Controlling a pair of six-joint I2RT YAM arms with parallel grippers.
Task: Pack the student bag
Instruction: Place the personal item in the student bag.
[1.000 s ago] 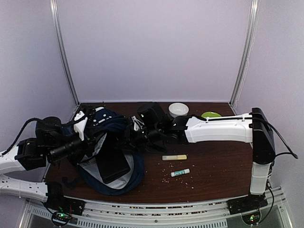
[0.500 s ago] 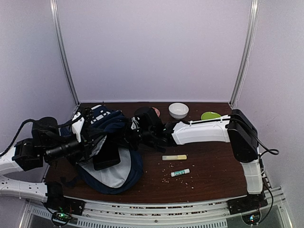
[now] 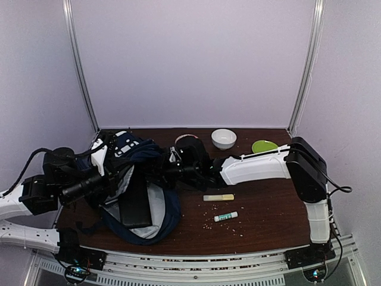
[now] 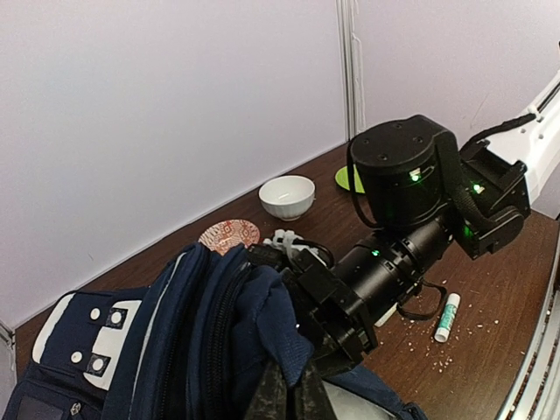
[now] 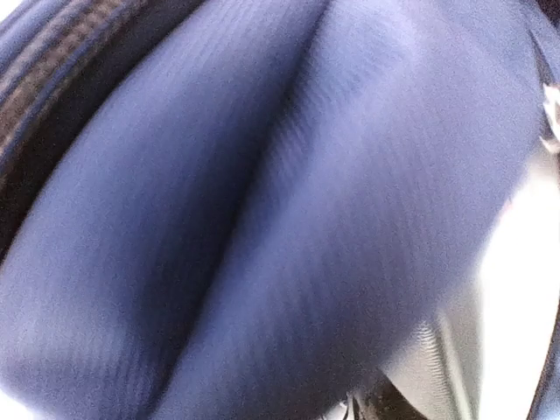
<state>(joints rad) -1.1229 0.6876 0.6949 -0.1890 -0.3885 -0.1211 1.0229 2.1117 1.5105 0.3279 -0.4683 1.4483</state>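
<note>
The navy student bag (image 3: 156,210) lies open at the left of the table, its light lining showing. A flat black case (image 3: 136,205) sits inside it. My left gripper (image 4: 285,395) is shut on a fold of the bag's navy rim fabric (image 4: 278,325) and holds the mouth up; from above it is seen at the bag's left side (image 3: 121,179). My right gripper (image 3: 165,169) reaches into the bag's mouth from the right, its black body (image 4: 363,306) pressed against the fabric. Blurred navy cloth (image 5: 262,210) fills the right wrist view, hiding the jaws.
A yellow highlighter (image 3: 218,197) and a glue stick (image 3: 225,216) lie right of the bag among crumbs. At the back stand a patterned dish (image 3: 187,138), a white bowl (image 3: 224,138) and a green dish (image 3: 264,144). Frame posts stand at the back corners.
The right arm's elbow has swung left and its gripper has stayed at the bag's mouth. The black case rose at the mouth, then dropped lower inside. The left arm's grip is unchanged.
</note>
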